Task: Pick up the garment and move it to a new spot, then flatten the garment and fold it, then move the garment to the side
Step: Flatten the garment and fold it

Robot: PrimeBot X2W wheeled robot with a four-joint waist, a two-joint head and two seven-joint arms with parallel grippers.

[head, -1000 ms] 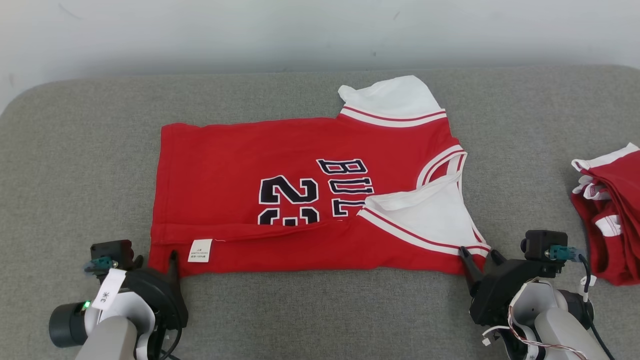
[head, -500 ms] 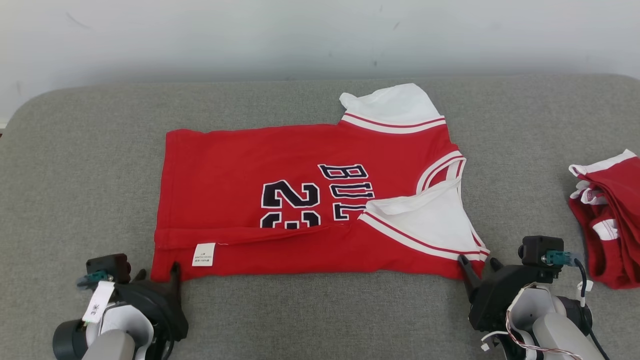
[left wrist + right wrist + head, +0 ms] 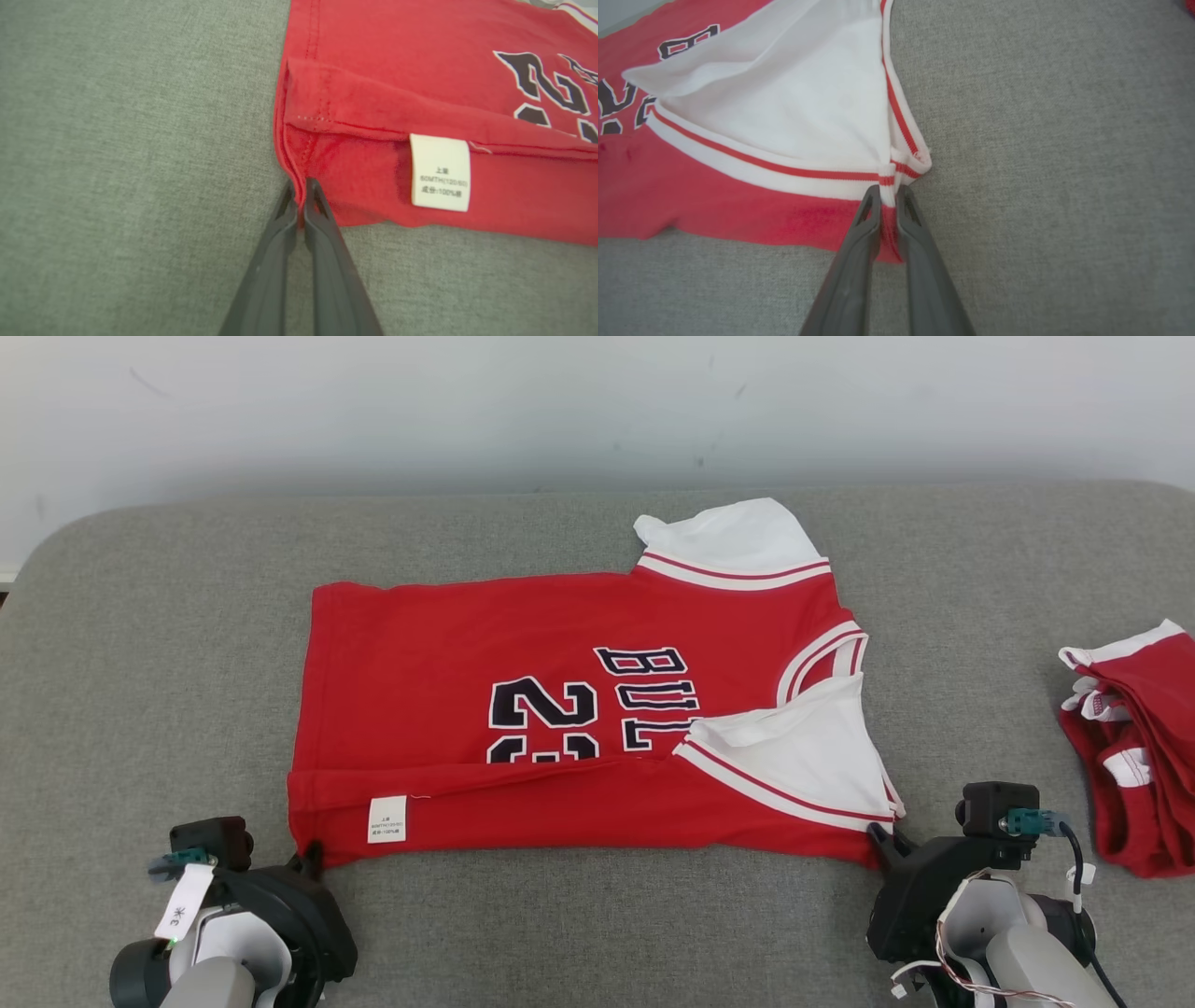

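Mid-fold, with the red garment [image 3: 560, 709] flat at the middle of the grey pad [image 3: 597, 933]. Pinched shut on its near corners — left gripper [image 3: 299, 186] at the hem, right gripper [image 3: 888, 191] at the shoulder trim. Next, likely: open both together, without lifting.

Dark pincers [image 3: 300, 184] [image 3: 887, 190], white wrists [image 3: 229, 933], teal plugs [image 3: 1024, 822], tag [image 3: 182, 901] perhaps numbered.

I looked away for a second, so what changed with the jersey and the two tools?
Both tools closed on the jersey: the left tool at its near hem corner, the right tool at its near sleeve corner. The jersey and the red pile stayed put.
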